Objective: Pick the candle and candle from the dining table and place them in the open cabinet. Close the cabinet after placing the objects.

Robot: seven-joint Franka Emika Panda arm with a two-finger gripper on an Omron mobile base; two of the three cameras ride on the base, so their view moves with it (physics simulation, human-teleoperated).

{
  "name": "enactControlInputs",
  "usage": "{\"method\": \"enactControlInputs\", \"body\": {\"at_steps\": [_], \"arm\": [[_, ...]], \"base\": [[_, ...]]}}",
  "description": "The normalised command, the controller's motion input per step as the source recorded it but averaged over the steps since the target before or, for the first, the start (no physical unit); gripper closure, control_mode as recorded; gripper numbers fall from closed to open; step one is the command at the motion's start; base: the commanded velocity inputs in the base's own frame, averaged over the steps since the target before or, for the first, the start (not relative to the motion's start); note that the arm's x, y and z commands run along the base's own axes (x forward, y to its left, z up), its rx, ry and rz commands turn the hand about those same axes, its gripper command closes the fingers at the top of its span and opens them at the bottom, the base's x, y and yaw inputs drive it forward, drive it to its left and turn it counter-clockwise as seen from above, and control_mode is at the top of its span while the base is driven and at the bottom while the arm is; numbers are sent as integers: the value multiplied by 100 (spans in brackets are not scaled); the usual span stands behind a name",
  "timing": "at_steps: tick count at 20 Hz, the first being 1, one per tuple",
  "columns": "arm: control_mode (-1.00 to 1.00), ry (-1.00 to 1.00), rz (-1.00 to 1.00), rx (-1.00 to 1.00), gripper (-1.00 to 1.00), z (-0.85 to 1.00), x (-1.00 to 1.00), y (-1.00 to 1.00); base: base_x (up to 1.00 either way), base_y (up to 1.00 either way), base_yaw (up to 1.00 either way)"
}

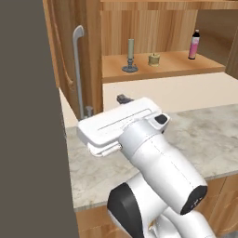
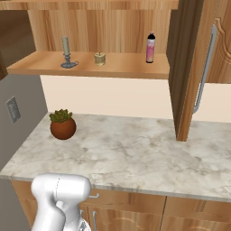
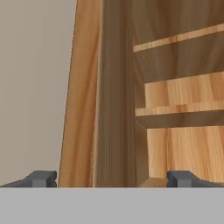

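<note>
Both candles stand on the shelf of the open cabinet: the slim taper candle on its dark dish and, to its right, the stubby golden candle. The cabinet's left door swings out toward me, its silver bar handle facing left. My gripper is open at that door's free edge. In the hand view the door edge stands between the two fingertips, and nothing is held. The right door also stands open.
A pink bottle with a dark cap stands on the same shelf to the right. Below the cabinet runs a marbled stone counter with a potted plant at its left. A grey wall closes off the left side.
</note>
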Motion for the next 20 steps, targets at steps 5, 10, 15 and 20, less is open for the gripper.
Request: {"method": "enactControlInputs", "body": {"at_steps": [5,10,15,20], "arm": [[-100,-1,-23,10,-100,0,0,-48],[-100,0,-24,11,-100,0,6,-44],[-100,1,-25,9,-100,-1,16,-41],[-100,3,-27,3,-100,-4,21,-42]], "base": [[0,0,0],[0,0,0],[0,0,0],[0,0,0]]}}
